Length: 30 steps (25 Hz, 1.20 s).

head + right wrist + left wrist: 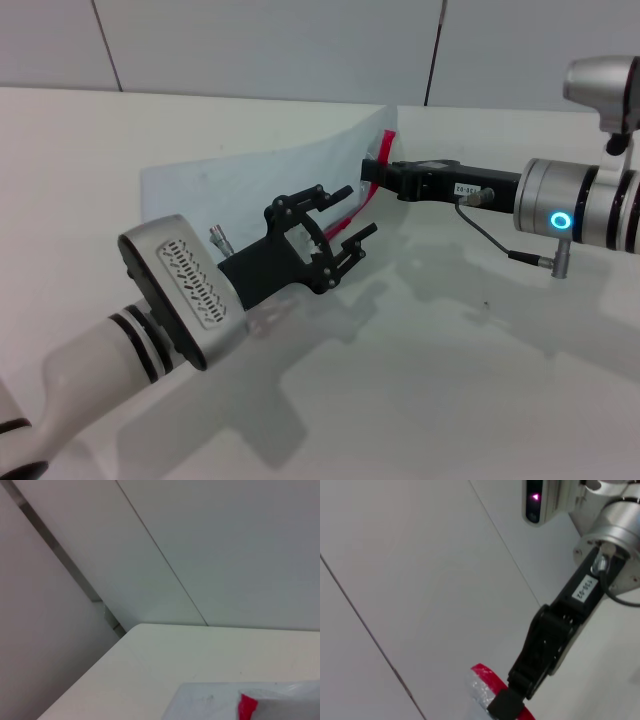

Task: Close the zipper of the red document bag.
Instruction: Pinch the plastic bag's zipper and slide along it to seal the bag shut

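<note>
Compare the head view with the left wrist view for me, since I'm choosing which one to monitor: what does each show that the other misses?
Only the head view shows the left gripper, fingers spread around the thin bright red zipper, and the whole translucent pale blue-grey document bag curving up off the white table. Only the left wrist view shows a lit pink indicator above the right arm. Both show the right gripper at the bag's red end.

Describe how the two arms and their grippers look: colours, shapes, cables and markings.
The left arm is white with thin black rings and ends in a silver housing with a patterned vent. Its left gripper is a black open linkage frame with slim fingers. The right arm is silver, with a glowing blue ring light and a thin grey cable. Its right gripper is a black block bearing a small white label.
</note>
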Tool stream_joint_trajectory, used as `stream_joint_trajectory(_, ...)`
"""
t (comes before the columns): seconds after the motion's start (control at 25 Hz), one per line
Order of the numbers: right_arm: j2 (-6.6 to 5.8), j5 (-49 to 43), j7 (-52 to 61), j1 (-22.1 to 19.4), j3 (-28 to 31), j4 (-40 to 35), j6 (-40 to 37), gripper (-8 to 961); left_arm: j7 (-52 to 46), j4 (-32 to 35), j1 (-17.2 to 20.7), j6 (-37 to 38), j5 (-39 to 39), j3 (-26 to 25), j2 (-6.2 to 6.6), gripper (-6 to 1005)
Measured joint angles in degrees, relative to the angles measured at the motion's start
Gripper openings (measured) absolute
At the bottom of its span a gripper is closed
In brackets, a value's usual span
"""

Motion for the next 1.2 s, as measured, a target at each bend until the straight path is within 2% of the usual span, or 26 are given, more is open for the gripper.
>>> stream_joint_trajectory(0.28,0.0,-0.21,-0.01,0.02,-0.13,0.03,-0.46,52,8.11,-1.9,0.65,-1.43,-1.49,-1.72,-0.06,475)
stream_joint_trajectory(1.2,-0.08,-0.43,-0.01,0.81,-1.7,0.52,-2.1,73,12.65,-2.57,1.25,-2.15,-2.15,-1.86,-0.05,458)
